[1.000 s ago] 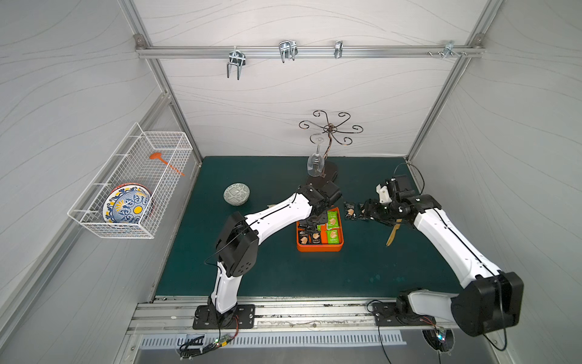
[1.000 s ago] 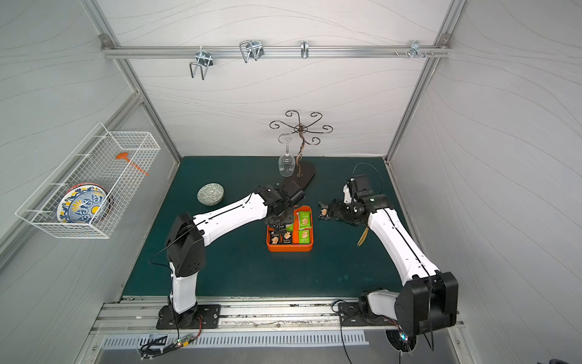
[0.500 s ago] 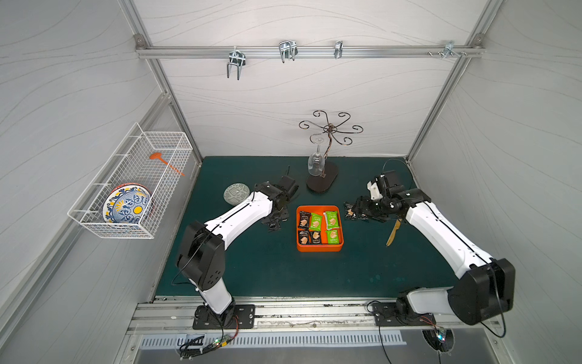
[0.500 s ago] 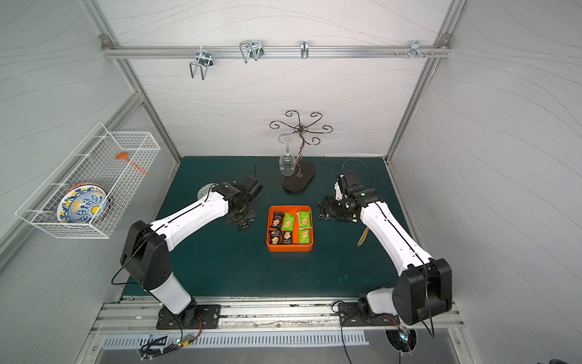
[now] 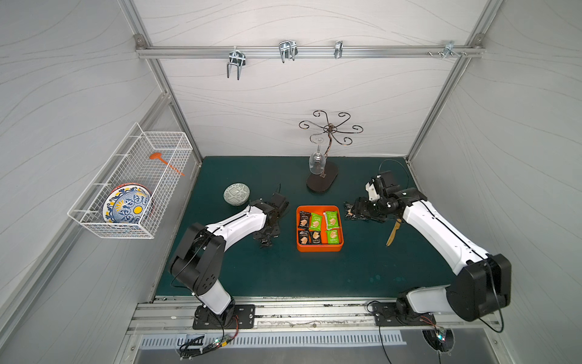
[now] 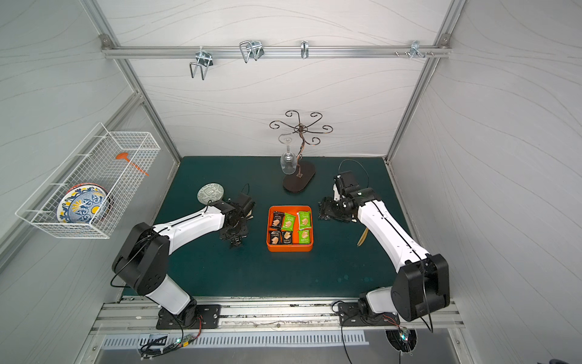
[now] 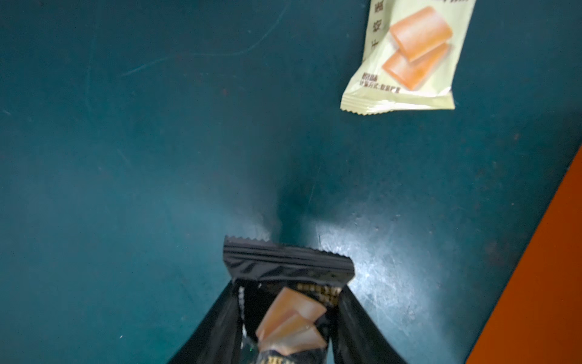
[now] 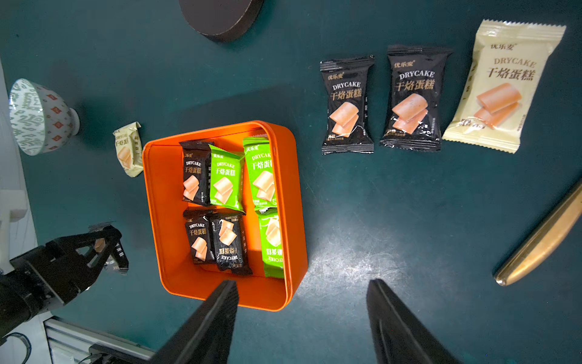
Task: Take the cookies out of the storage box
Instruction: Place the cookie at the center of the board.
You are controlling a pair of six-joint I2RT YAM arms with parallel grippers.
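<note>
Left gripper (image 7: 288,293): we see it clamping a black packet (image 7: 288,261), lower centre
Right gripper (image 8: 302,283): parted, empty, near box (image 8: 157,205)

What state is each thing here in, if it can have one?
Left gripper, shut on a black packet.
Right gripper, open, empty.
Box, no lid, six packets inside.
Loose packets, four lying flat outside the box.
Glass, hanging upside down from the rack.
</note>
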